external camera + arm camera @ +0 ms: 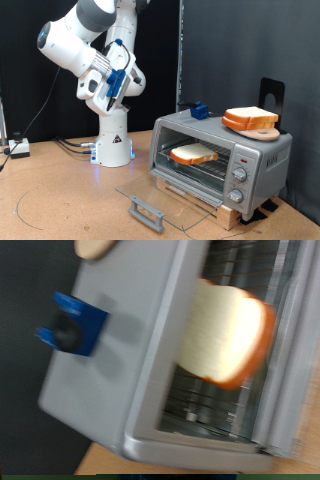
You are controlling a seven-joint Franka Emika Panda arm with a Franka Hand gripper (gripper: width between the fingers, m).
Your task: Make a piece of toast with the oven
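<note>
Overhead, the gripper is seen raised well above the table, up at the exterior view's left and well apart from the oven; nothing is seen between its fingers, and whether they are spread or closed cannot be told from either view. The white arm is bent over its white base, which is set on the brown wooden table. Black curtains are hung behind the scene, and some cables are laid on the table beside the base.

One oven is counted, placed at the exterior view's right on the table. Its glass door is dropped fully open and lies flat in front of it, with a grey handle at its near edge. Two round knobs can be made out on the panel at its right side.

One piece of toast is lying inside the oven on the wire rack, its pale face up and its orange-brown crust showing; in the wrist view it is seen resting on the rack bars, somewhat blurred.

On the oven's roof a stack of two bread slices is kept on a round wooden board. A single small blue object with a dark knob is also placed on the roof, towards the exterior view's left.
</note>
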